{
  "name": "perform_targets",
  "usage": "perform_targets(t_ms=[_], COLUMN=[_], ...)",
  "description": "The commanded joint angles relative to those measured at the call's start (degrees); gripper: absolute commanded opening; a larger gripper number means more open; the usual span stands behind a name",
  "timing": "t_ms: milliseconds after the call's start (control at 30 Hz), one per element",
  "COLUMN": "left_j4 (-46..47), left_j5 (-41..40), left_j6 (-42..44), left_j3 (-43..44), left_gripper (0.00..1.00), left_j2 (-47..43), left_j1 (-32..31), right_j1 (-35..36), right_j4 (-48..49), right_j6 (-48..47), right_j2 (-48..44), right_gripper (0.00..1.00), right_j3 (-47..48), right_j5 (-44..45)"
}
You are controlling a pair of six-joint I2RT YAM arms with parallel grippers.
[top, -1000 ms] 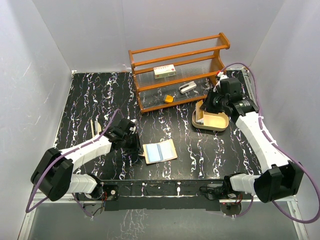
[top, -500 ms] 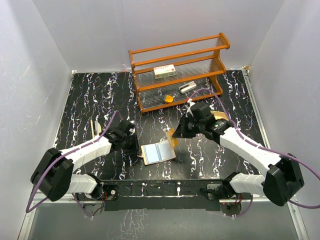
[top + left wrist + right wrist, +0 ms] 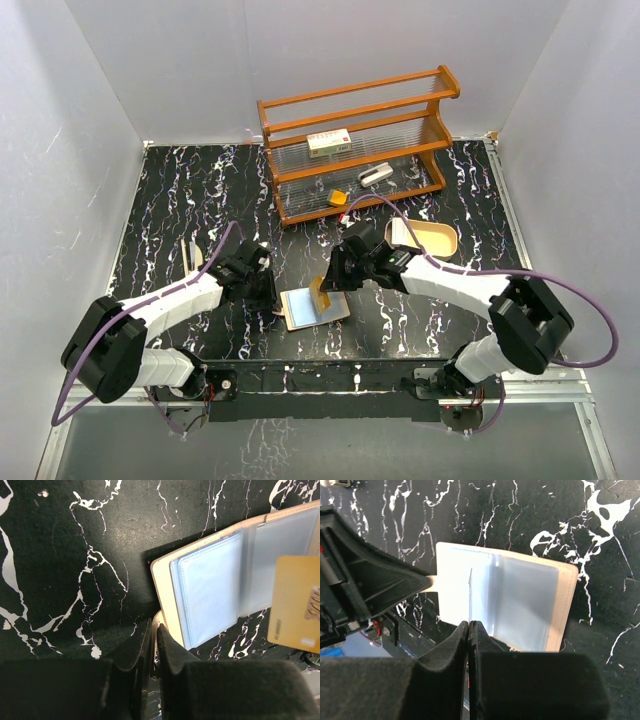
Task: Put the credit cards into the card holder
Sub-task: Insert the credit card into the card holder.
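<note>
The right gripper (image 3: pixel 469 626) is pressed together on the orange-yellow card (image 3: pixel 295 605), held on edge just over the open card holder (image 3: pixel 300 310) lying on the table (image 3: pixel 180 200). The left gripper (image 3: pixel 154 627) pinches the card holder's edge. The card looks light, stiff and slick, best nipped by its trailing edge.

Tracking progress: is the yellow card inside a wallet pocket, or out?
Out. The yellow card, pinched in the right fingers, hangs over the open card holder.
</note>
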Motion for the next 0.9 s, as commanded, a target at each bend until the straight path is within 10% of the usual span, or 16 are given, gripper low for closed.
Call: perform_targets(t_ms=[0, 467, 867], left_j4=[-1.8, -2.2, -1.7], left_j5=[-1.4, -2.4, -2.5], left_j6=[1.0, 1.0, 1.0], left_j3=[-0.4, -0.7, -0.8], left_gripper=[0.0, 0.0, 0.0], left_j2=[-0.7, -0.2, 0.3], left_j1=[-0.1, -0.1, -0.1], right_j1=[0.4, 0.4, 0.4], right_j4=[6.1, 8.2, 8.6], right_j6=[-0.3, -2.2, -3.2], right_j2=[2.8, 6.9, 7.7], right_gripper=[0.01, 0.2, 0.06], right_j3=[-1.1, -5.7, -5.0], right_j5=[2.2, 4.9, 4.9])
